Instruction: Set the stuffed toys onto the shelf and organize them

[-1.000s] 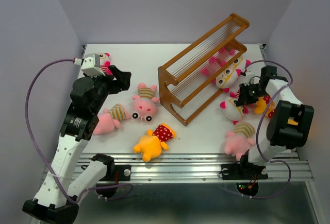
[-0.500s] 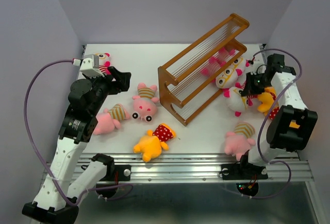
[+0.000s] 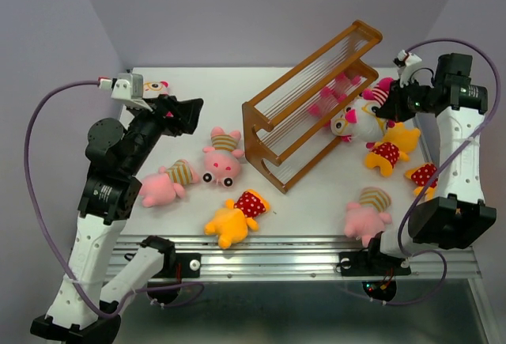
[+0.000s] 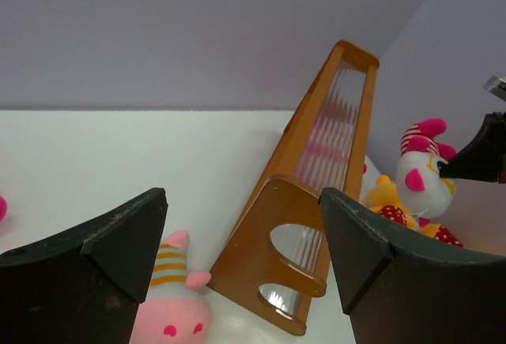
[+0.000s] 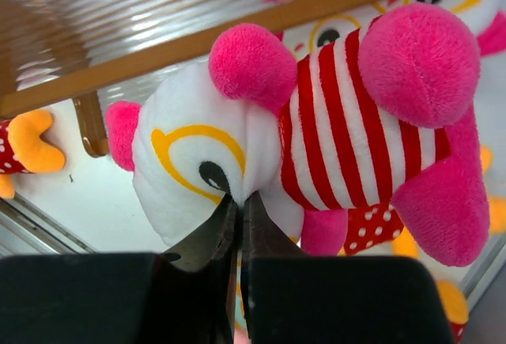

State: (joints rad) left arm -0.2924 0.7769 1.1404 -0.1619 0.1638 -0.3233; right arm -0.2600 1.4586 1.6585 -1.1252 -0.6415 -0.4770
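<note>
**Right gripper** (image 5: 239,202): jaws shut, pinching the face of a white-faced toy in a red-striped shirt (image 5: 316,122). A second ago it was low among the toys on the table. Now it is raised, with the toy hanging from it just beside the far right end of the wooden shelf (image 3: 308,107). Judged: pick done, handover to the left gripper comes next.

**Left gripper** (image 3: 186,113): fingers wide apart, holding nothing. It has lifted slightly and faces the shelf's near end.

**Uncovered by the lift:** a yellow toy in red polka dots (image 3: 387,148), below the right gripper on the table.

**Still loose:** a pink striped-shirt toy (image 3: 221,158) below the left gripper, and a yellow toy (image 3: 237,216) and a pink toy (image 3: 365,213) nearer the bases.

**Unclear:**
- The toys seen through the shelf rods (image 3: 348,119) may be on a tier or behind it; cannot tell.
- A polka-dot toy (image 3: 423,174) is partly hidden by the right arm.
- The toy behind the left wrist (image 3: 156,88) is mostly covered.
</note>
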